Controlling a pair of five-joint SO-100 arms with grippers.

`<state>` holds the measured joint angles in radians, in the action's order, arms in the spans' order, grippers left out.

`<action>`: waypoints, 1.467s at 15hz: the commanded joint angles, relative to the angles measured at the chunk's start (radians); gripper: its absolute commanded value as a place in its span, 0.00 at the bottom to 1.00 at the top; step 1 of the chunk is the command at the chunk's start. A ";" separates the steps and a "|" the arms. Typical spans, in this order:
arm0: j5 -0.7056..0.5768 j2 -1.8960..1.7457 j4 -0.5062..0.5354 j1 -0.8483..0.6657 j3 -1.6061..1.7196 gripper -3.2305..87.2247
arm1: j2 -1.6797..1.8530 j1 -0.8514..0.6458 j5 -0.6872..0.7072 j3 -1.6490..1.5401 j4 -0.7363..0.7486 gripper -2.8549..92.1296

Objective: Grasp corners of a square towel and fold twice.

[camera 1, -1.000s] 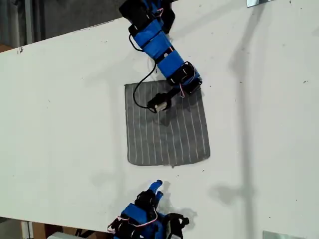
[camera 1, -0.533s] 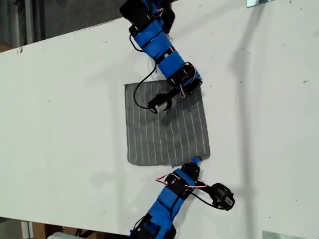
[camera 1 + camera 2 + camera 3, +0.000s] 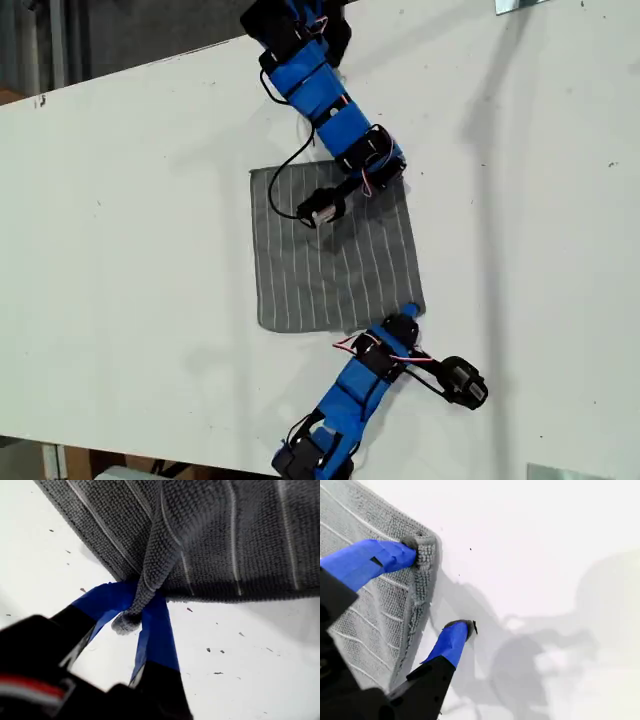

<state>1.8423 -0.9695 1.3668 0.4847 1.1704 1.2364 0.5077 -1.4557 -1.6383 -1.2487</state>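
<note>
The grey towel (image 3: 335,270) with thin white stripes lies flat on the white table (image 3: 130,230). My first gripper (image 3: 388,183) reaches in from the exterior view's top. It is shut on the towel's upper right corner (image 3: 127,622), which is bunched between its blue fingers (image 3: 157,630). My second gripper (image 3: 405,315) comes from the exterior view's bottom and stands open at the lower right corner (image 3: 425,545). One blue finger (image 3: 375,557) rests on that corner. The other finger (image 3: 452,640) touches bare table beside the towel's edge.
The second arm's black wrist camera (image 3: 465,383) hangs over the table at the exterior view's lower right. Metal pieces sit at the top right (image 3: 520,5) and bottom right (image 3: 560,472). The table edge (image 3: 100,75) runs along the exterior view's upper left.
The second arm swung out from the table's near edge to the towel's lower right corner, then slid slightly right. The first arm has held still on its corner.
</note>
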 commanded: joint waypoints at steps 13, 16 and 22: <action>0.005 0.081 0.072 -0.040 -0.233 0.33 | -0.006 0.021 -0.005 0.031 -0.014 0.03; 0.005 0.121 0.008 -0.026 -0.236 0.03 | -0.006 0.023 -0.005 0.046 -0.018 0.03; -0.104 0.046 -0.008 -0.015 -0.270 0.03 | 0.003 0.028 0.005 0.249 -0.170 0.03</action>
<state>1.7856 -0.8314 1.3668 0.4464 0.9495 1.2210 0.5170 -1.4573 -1.4788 -1.3729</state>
